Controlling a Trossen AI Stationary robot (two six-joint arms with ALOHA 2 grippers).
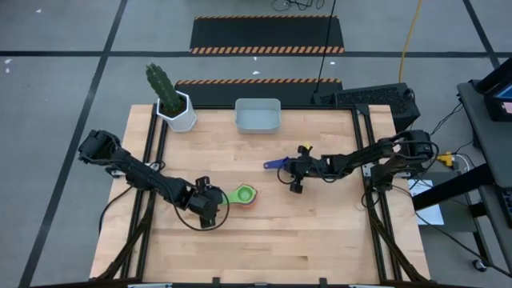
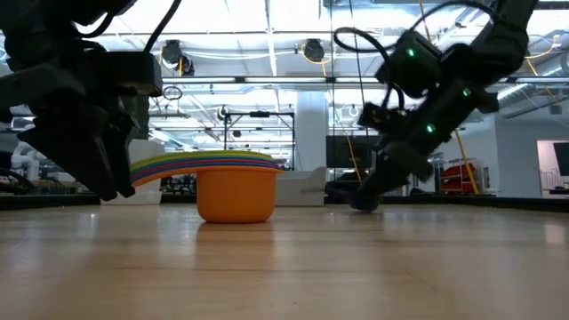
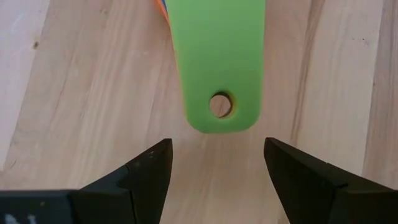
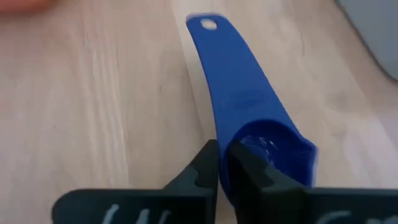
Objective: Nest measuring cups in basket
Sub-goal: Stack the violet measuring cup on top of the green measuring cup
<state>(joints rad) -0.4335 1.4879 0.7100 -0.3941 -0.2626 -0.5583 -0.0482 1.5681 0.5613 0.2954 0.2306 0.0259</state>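
**Blue cup pinched, stack waiting**

The dark blue cup (image 4: 261, 118) sits mid-table, its rim pinched in the right gripper (image 4: 222, 163). Lift it level. The nested stack (image 1: 245, 194) has its handle just ahead of the left gripper's (image 3: 214, 163) spread jaws. The basket (image 1: 257, 116) stands well apart.

In the left wrist view the green cup's handle (image 3: 217, 62) is cut off by the picture's edge, so its bowl can't be seen; a thin orange strip (image 3: 160, 9) peeks out at its 10 o'clock side. In the right wrist view the dark blue cup (image 4: 249, 106) has part of its bowl hidden behind the right gripper (image 4: 222, 171). In the low view the stacked cups (image 2: 233, 182) have their handle ends hidden behind the left gripper (image 2: 107, 160). In the right wrist view the basket (image 4: 373, 31) is just a blurry, cut-off corner.
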